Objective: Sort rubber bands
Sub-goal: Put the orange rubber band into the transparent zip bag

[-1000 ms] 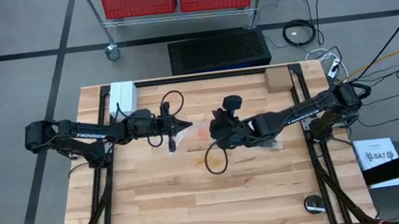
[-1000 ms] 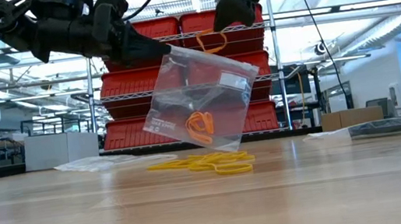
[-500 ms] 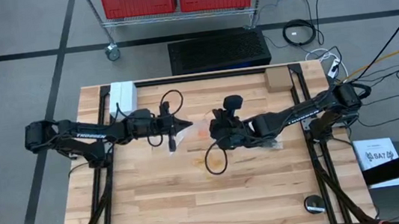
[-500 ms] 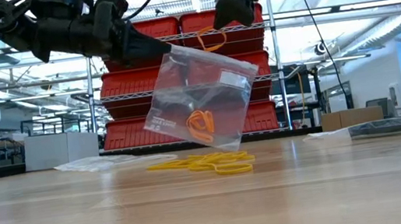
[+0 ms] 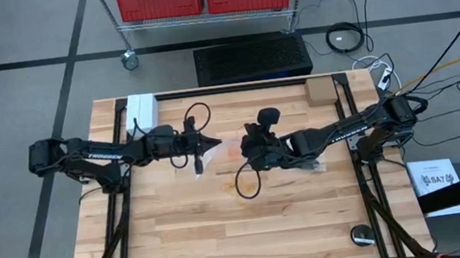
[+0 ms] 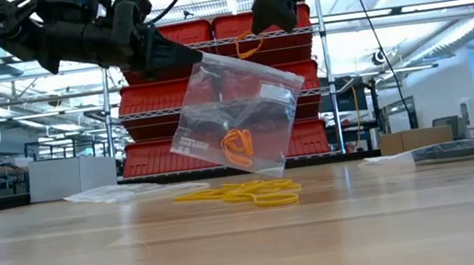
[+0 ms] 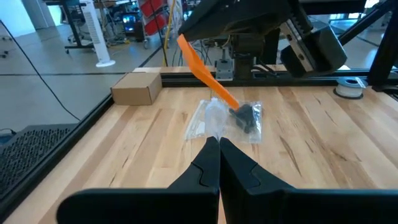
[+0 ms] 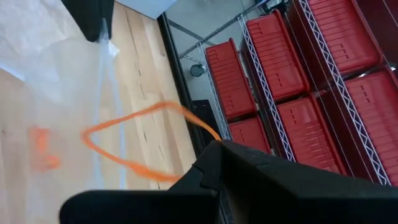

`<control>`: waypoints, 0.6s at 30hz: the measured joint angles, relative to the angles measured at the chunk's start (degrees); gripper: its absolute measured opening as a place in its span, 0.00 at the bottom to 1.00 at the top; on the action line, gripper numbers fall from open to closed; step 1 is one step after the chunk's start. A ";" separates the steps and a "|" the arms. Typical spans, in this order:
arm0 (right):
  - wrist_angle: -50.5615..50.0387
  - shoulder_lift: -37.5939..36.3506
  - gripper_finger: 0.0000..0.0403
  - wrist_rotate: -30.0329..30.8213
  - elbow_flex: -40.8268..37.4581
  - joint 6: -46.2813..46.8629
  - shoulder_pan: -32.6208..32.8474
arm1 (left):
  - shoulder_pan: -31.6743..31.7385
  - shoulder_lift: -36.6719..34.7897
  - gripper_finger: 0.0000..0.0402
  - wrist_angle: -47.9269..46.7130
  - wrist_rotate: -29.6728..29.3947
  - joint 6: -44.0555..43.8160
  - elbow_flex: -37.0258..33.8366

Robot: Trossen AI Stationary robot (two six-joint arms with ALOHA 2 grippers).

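Over the wooden table (image 6: pixel 398 221), the left gripper (image 6: pixel 173 60) pinches the clear bag (image 6: pixel 239 114) while the right gripper (image 6: pixel 266 19), closed on an orange band (image 6: pixel 250 49), may miss the slack bag mouth and drop it onto the yellow bands (image 6: pixel 244 193)

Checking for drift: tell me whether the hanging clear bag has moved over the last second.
Barely: against the red bins behind, the clear bag hangs in nearly the same place.

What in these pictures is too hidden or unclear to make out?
- High view: the clear bag held by the left tool barely shows, being transparent.
- Low view: the yellow rubber bands overlap, so their number is unclear.
- Right wrist view: the right tool hides the orange band's pinched end.
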 joint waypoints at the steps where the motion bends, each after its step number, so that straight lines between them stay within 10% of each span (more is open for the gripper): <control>1: -0.02 0.00 0.00 -0.03 0.00 0.19 0.17 | 0.21 0.00 0.00 0.00 0.00 -0.41 0.00; 18: 1.85 0.63 0.00 0.90 -0.04 -0.46 -1.30 | 0.78 0.00 0.00 -0.55 0.55 -1.42 0.00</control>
